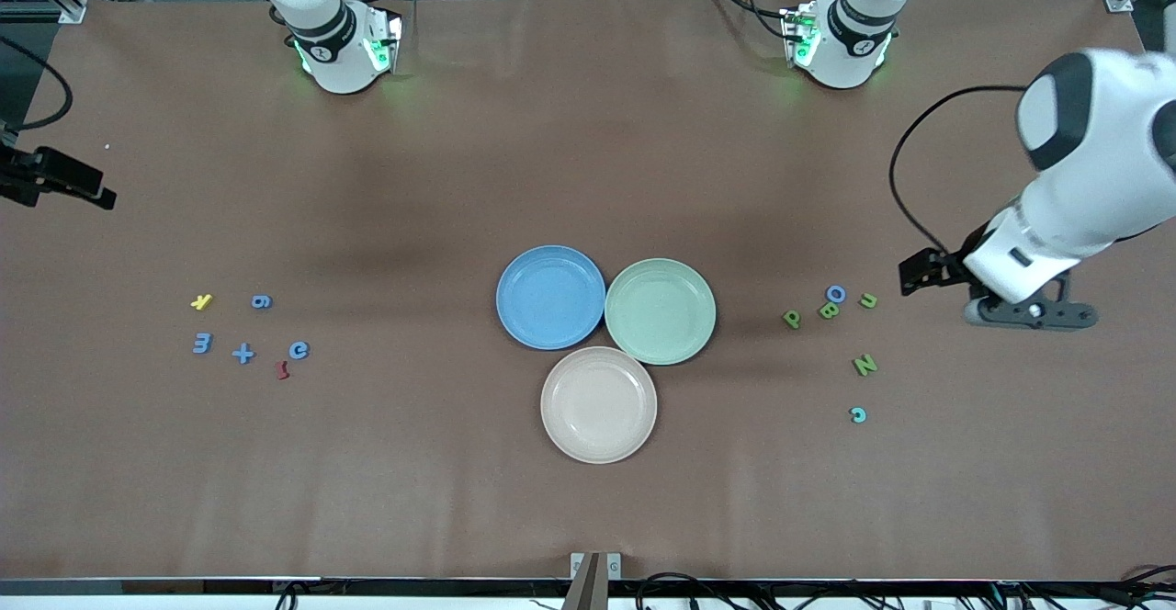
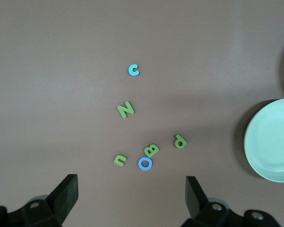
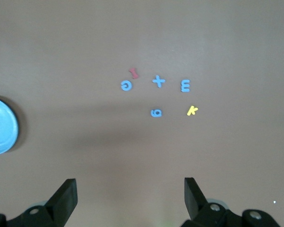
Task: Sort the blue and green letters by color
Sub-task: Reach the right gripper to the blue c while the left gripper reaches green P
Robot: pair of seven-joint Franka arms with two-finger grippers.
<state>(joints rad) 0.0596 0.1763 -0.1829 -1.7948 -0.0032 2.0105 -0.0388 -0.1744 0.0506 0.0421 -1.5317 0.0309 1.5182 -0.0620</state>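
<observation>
I note both grippers wide apart and holding nothing. The left gripper [image 2: 131,196] hangs over the green letters [image 1: 830,310] (a blue O [image 1: 835,293] touches the B) at the left arm's end. The right gripper [image 3: 130,198] hangs over the blue letters [image 1: 243,353] at the right arm's end, well apart from the plates [image 1: 550,297].

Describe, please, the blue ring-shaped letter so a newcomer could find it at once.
Start at the green plate and look toward the left arm's end of the table, where a cluster of small green letters lies. The blue ring-shaped letter sits there, touching the green B. It is the only medium-blue piece in that cluster.
</observation>
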